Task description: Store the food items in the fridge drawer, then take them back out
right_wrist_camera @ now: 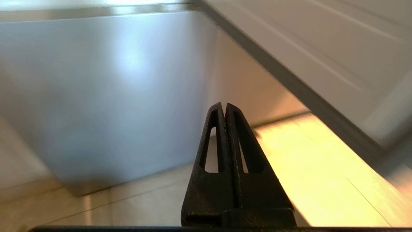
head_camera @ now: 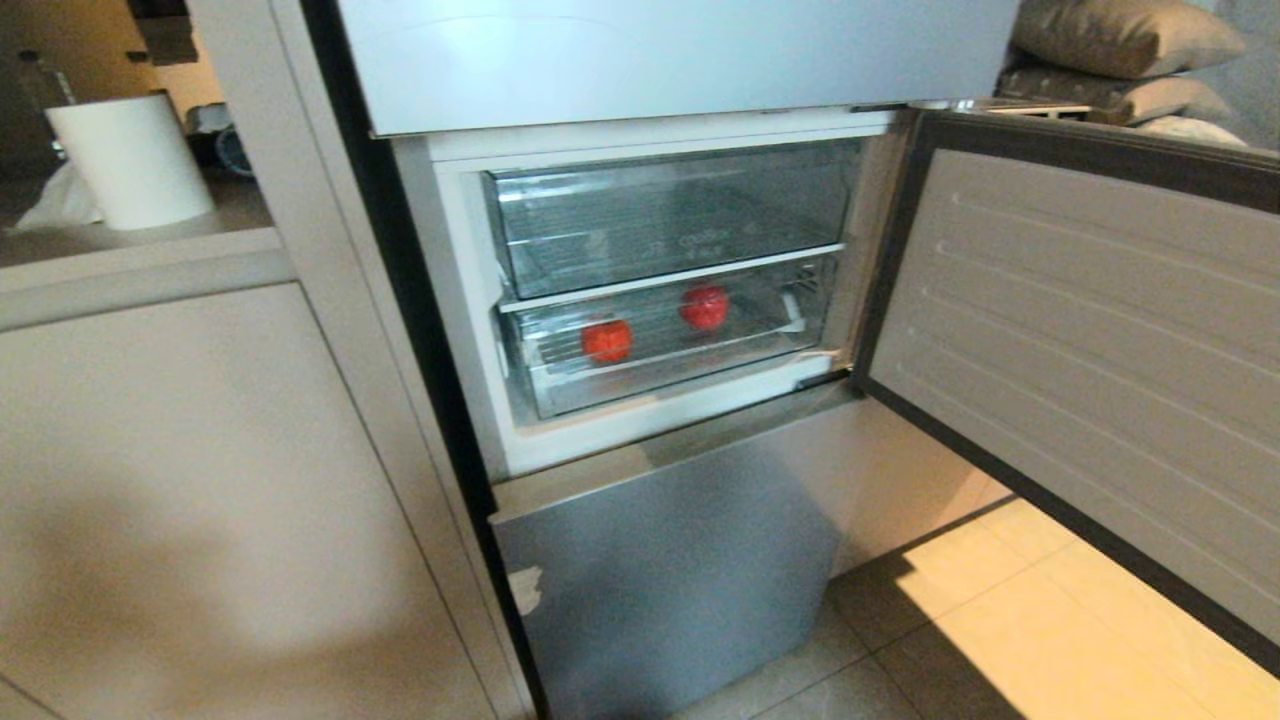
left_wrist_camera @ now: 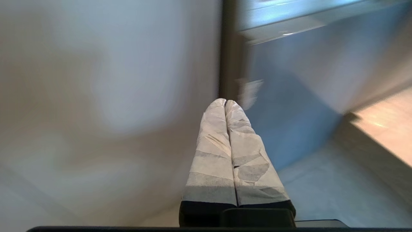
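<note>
Fruits inside fridge drawer; door swung wide; both grippers' fingers pressed together, empty.

blurred: both wrist views | cut off: open fridge door

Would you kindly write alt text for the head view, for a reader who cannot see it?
Two red fruits sit inside the lower clear drawer of an open fridge, beneath a taller clear drawer. The fridge door stands open on the right; no gripper shows.
</note>
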Robot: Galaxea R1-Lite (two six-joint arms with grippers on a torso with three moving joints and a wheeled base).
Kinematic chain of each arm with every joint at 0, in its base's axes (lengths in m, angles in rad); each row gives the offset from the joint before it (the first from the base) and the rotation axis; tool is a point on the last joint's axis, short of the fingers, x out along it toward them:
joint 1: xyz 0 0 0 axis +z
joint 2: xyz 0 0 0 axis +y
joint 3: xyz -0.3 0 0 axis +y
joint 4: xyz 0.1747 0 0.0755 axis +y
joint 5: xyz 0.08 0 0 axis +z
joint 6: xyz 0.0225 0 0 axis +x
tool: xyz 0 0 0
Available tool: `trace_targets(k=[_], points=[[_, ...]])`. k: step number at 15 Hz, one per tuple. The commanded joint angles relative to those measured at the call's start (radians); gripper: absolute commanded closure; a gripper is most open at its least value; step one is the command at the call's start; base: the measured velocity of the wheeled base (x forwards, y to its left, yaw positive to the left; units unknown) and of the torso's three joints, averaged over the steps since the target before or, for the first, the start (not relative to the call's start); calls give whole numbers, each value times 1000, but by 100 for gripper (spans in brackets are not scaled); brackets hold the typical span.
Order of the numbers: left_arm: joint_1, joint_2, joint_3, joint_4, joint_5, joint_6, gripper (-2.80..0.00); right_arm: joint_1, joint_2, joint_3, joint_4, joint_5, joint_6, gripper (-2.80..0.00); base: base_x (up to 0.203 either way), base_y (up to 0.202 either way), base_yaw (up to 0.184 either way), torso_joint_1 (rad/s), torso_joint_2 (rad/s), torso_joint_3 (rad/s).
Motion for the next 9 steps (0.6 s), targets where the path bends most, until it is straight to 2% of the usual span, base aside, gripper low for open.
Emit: trace_targets(k=[1,6,9], points=[[0,0,0,0,1,0,0,0,2,0,0,0,0,0,-2,8,-178,4,5,0],[0,0,0,0,1,0,0,0,2,0,0,0,1,0,-1,9,-171,2,2,2],[1,0,0,0,1,0,0,0,2,0,0,0,3,0,0,3,-62,-1,0,5]])
